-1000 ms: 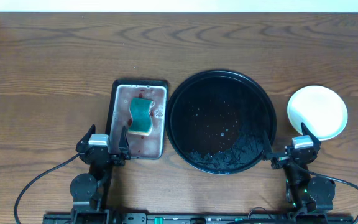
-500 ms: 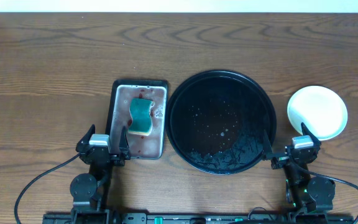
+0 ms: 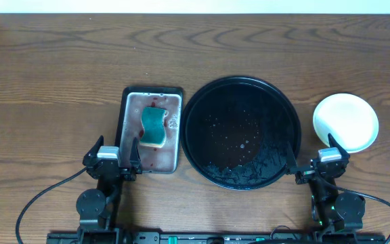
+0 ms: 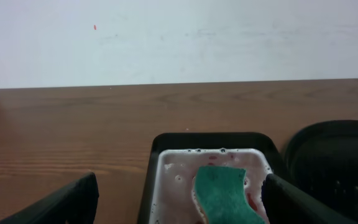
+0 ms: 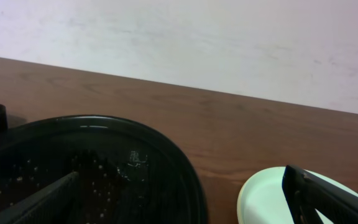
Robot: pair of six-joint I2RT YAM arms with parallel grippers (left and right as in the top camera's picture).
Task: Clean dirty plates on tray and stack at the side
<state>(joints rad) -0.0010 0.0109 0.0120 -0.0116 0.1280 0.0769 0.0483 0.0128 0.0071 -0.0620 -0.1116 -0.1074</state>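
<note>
The round black tray [image 3: 242, 132] sits at the table's centre with only water droplets on it; it also shows in the right wrist view [image 5: 104, 168]. A pale plate [image 3: 346, 122] rests on the wood to the tray's right, and its rim shows in the right wrist view [image 5: 272, 199]. My left gripper [image 3: 112, 157] is open and empty at the front edge, below the metal pan. My right gripper [image 3: 314, 164] is open and empty, between the tray and the plate.
A rectangular metal pan [image 3: 150, 129] with red stains holds a green sponge [image 3: 154, 125]; both the pan [image 4: 173, 180] and the sponge [image 4: 224, 193] show in the left wrist view. Bare wood tabletop lies far left and across the back.
</note>
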